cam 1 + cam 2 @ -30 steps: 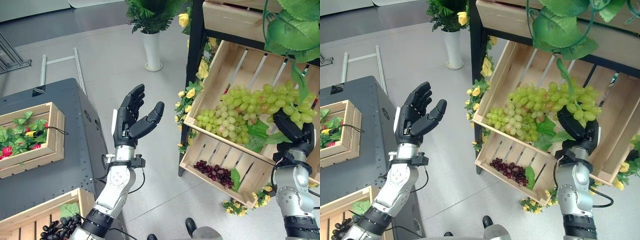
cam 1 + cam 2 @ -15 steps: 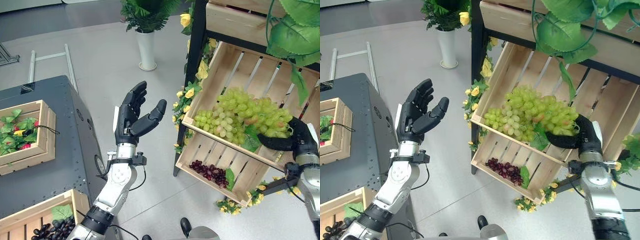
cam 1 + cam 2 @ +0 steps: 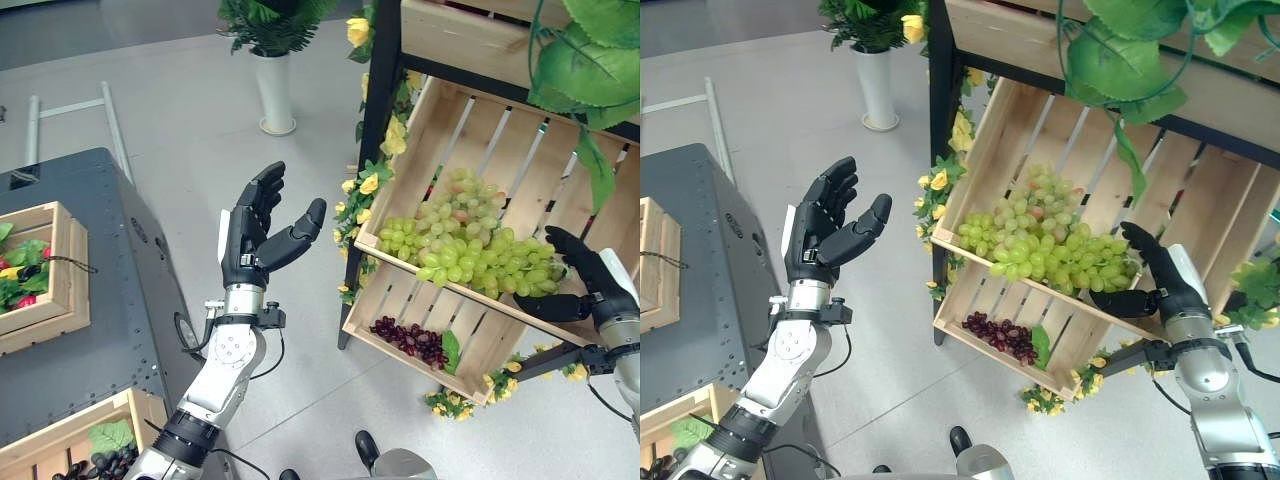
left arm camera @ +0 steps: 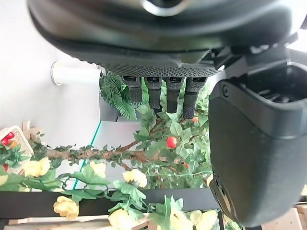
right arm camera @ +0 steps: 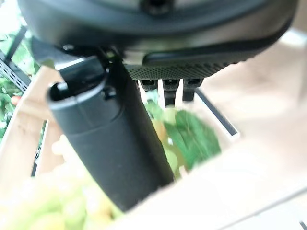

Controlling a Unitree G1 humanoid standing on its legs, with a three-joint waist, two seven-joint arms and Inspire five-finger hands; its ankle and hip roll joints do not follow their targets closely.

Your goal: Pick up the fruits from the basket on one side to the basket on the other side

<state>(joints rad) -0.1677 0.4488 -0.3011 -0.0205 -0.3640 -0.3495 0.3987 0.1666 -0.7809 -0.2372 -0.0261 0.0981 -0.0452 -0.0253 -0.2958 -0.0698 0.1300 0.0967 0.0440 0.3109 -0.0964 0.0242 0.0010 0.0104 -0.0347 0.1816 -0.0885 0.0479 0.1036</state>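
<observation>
A large bunch of green grapes (image 3: 455,245) lies in the tilted upper wooden crate (image 3: 470,120) of the shelf. My right hand (image 3: 590,280) is open at the bunch's right end, fingers straight beside the grapes and thumb (image 5: 105,143) stretched along the crate's front edge. Dark grapes (image 3: 410,342) lie in the lower crate (image 3: 395,295). My left hand (image 3: 250,240) is raised in mid-air between table and shelf, open, palm toward the shelf, holding nothing. On the table, one crate (image 3: 70,300) holds leaves and red fruit; the near crate (image 3: 60,440) holds dark grapes (image 3: 100,465).
The grey table (image 3: 120,320) stands at the left. A black shelf post (image 3: 375,120) with yellow flowers edges the crates. A white vase (image 3: 275,95) with a plant stands on the floor behind. Big green leaves (image 3: 590,60) hang over the upper crate.
The camera has shifted, so the scene slid left. My right hand has uncurled from under the green grapes and now sits open at their right end. The left hand stays raised.
</observation>
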